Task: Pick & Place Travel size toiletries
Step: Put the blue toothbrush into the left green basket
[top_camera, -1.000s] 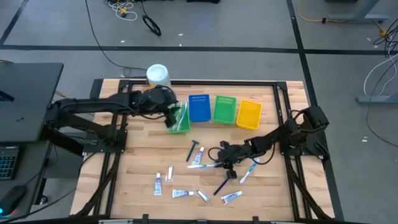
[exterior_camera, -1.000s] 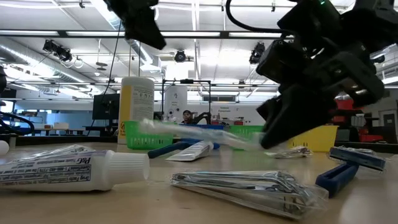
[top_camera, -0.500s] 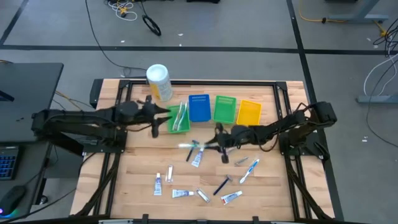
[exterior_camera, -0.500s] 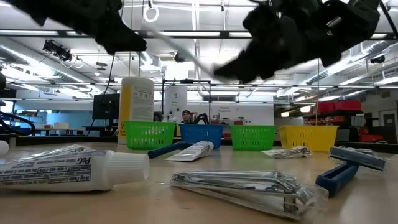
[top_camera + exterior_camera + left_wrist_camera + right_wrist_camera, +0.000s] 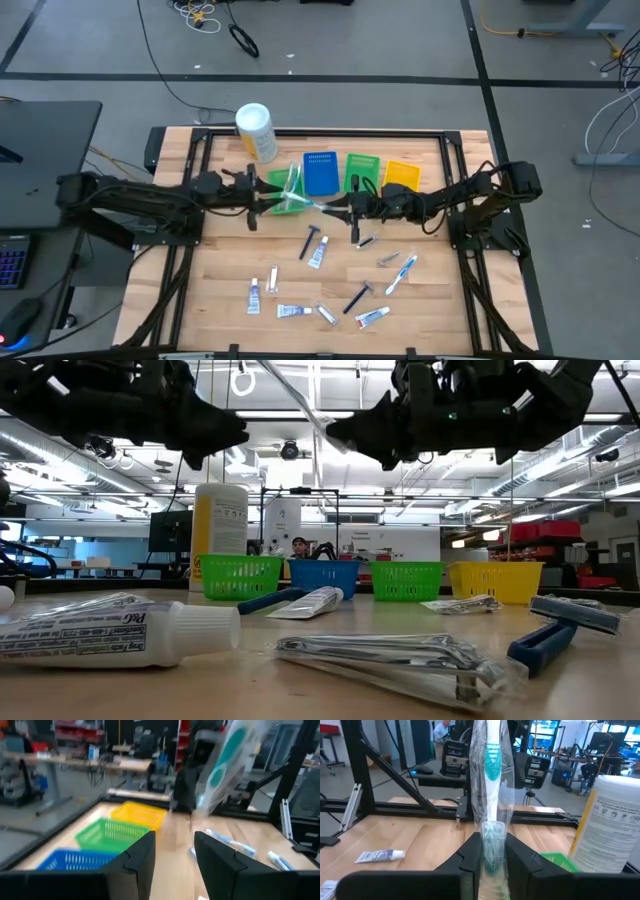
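My two arms are black, slim, jointed links with dark cables along them. Each end effector, left (image 5: 262, 193) and right (image 5: 347, 207), carries two flat, matte black fingers (image 5: 141, 861) with squared, angular tips, bare of markings.

Wooden table (image 5: 225, 270); four bins (image 5: 362, 174) and canister (image 5: 255, 131) at back; toothpaste tubes (image 5: 293, 311), razors (image 5: 311, 240), toothbrush (image 5: 400, 273) scattered in front

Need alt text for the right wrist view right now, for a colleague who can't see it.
The right pincer is shut on a wrapped toothbrush with teal bristles, standing up between its fingers. Beyond are the wooden table, one toothpaste tube and a large white canister beside a green bin.
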### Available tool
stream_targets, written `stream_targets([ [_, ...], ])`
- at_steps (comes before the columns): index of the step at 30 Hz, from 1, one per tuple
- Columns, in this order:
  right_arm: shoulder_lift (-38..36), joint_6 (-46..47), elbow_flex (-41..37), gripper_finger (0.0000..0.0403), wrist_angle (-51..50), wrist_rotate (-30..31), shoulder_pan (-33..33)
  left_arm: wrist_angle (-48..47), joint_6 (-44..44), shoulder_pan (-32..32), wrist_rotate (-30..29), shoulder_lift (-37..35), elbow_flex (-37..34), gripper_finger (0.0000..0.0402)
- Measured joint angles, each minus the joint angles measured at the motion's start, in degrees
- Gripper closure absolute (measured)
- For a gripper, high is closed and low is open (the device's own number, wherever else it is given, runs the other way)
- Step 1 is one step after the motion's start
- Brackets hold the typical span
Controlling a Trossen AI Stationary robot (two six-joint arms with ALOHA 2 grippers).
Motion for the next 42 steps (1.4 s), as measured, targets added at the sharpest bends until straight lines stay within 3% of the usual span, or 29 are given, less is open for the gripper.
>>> stream_targets([
  [6,0.02,0.00,0.00,0.0340,-0.37,1.02,0.00,9.09,0.40,-0.27,5.86,7.88,1.86,0.0218],
  [14,0.04,0.26,0.00,0.0340,-2.98,2.51,0.00,9.31,2.51,-1.59,5.38,18.23,10.66,0.0167],
  [20,0.04,0.92,0.00,0.0340,-3.14,2.51,0.00,9.19,2.56,-2.16,5.31,22.39,14.58,0.0162],
  [26,0.04,0.90,0.00,0.0340,-2.86,2.51,0.00,9.22,3.22,-2.21,4.92,23.65,15.04,0.0208],
  [35,0.04,0.90,0.00,0.0340,-2.88,2.56,0.00,10.62,3.31,-2.21,3.58,23.65,15.04,0.0340],
  [42,0.07,1.07,0.00,0.0333,-3.04,2.53,0.00,10.09,0.06,-2.16,3.23,23.65,15.04,0.0346],
])
